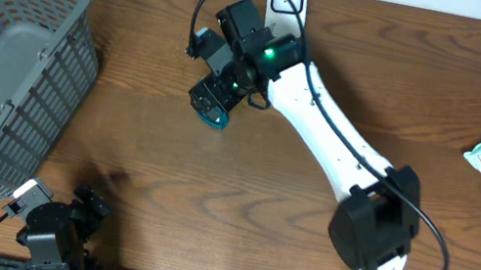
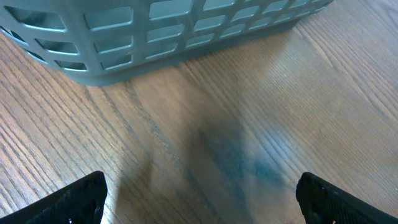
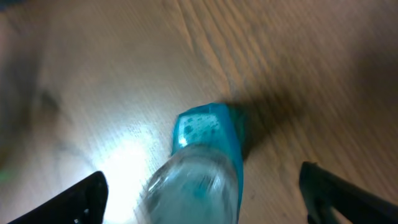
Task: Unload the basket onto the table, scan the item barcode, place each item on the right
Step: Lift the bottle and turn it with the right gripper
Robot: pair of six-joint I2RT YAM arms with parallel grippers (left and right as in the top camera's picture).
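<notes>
Teal plastic caps one end of what looks like a small bottle (image 3: 208, 149). The rest of it appears to be clear plastic, though the view is blurred. We judge it light, stiff enough to pinch, and smooth enough to slip or roll if the hold is off-centre. It rests on the wooden table (image 1: 209, 199), in the far half and well apart from the grey basket (image 1: 5, 64) on the left. Whether it lies flat or leans we cannot tell through the blur. We would take it across the clear body, just behind the teal end. We would squeeze gently, since a thin wall may dent and the fingers could cover a label. We see no barcode from here. The right gripper (image 3: 205, 190) hangs directly over the bottle with its jaws spread wide. One finger sits at each side of the wrist view and neither touches the bottle, so it has hold of nothing. The left gripper (image 2: 199, 193) is likewise wide open above bare wood beside the basket, holding nothing.
</notes>
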